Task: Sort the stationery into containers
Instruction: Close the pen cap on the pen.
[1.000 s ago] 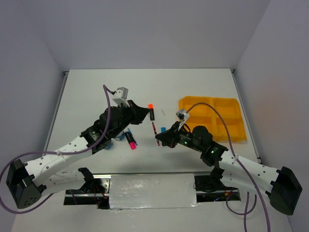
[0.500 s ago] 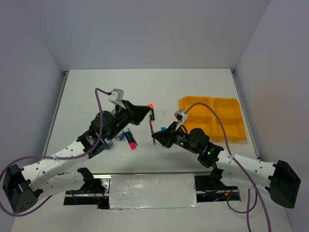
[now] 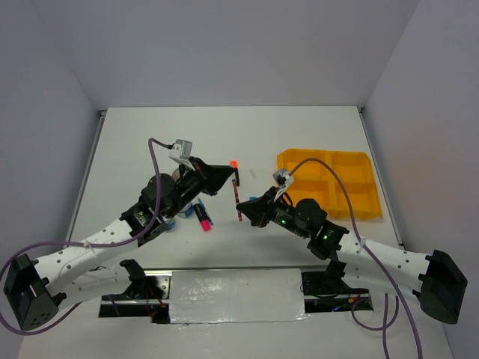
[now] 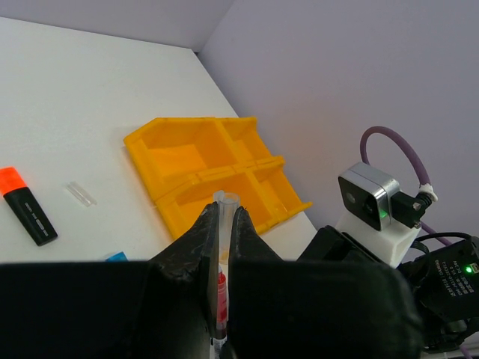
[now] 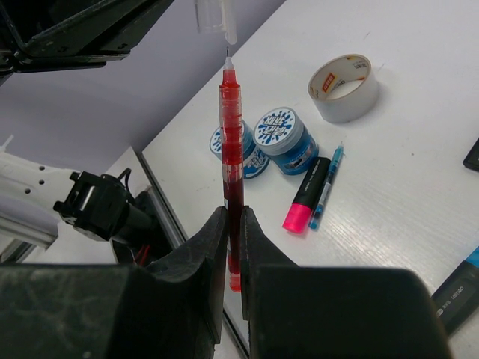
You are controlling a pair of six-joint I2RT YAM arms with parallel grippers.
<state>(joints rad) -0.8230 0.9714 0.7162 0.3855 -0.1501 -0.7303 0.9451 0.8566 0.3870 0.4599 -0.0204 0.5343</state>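
- Left gripper [image 4: 222, 224]: clenched on a clear cap [image 4: 224, 203], which it holds up off the table and toward the other arm.
- Right gripper [image 5: 232, 224]: clamped round the lower barrel of the red pen [image 5: 231, 127]. The pen stands upright with its tip aimed at the cap. Whether tip and cap touch cannot be told.
- Judgement: the arms meet nose to nose so that pen and cap can be handled as a pair above the table. The cap appears to sit slightly to one side of the tip, so alignment needs care.
- Tray [image 3: 329, 183]: it lies at the right of the table, and nothing is seen in the compartments that show.
- Not yet sorted, and well apart from the tray:
  - the tape ring [image 5: 344, 86];
  - two tubs [image 5: 281, 134];
  - the pink highlighter [image 5: 305, 198], with the blue pen [image 5: 328, 183] just beside it;
  - the orange highlighter [image 4: 26, 209].
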